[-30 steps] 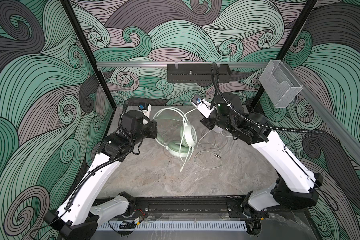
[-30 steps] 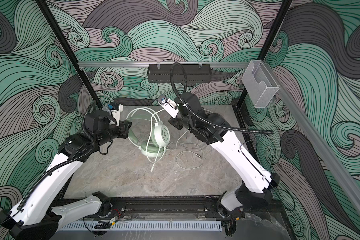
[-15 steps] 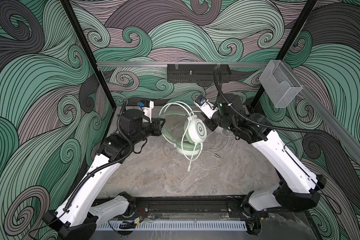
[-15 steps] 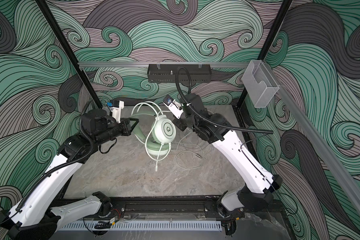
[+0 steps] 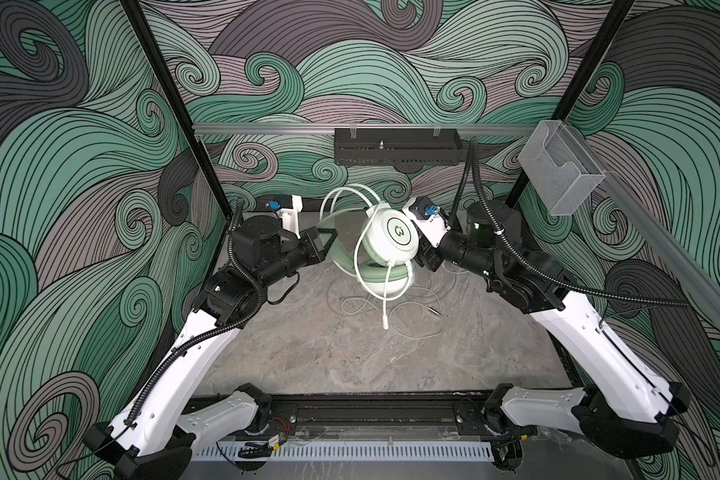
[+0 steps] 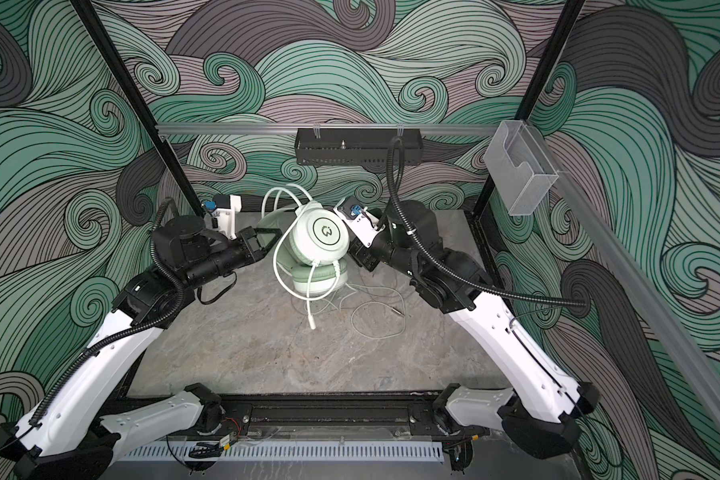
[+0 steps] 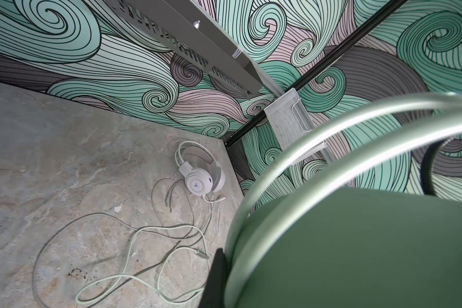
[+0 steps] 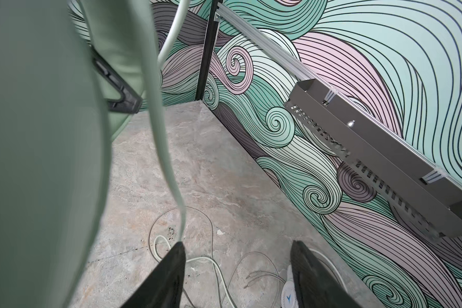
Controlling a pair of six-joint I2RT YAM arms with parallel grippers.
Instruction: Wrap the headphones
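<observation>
Right, over the table (image 5: 308,353) the mint headset (image 5: 391,239) hung from my left gripper (image 5: 328,240), pinched tight on its band; the white headset (image 7: 198,181) lay at the table's corner. My right gripper (image 8: 238,244) gaped empty. One pinch: it might swing, slip, snag the slack cable (image 7: 166,227).

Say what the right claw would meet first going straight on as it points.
Likely the mint headset; the loose cable on the table lies well below the open right claw. The mint headset hangs close beside; depth unclear.
</observation>
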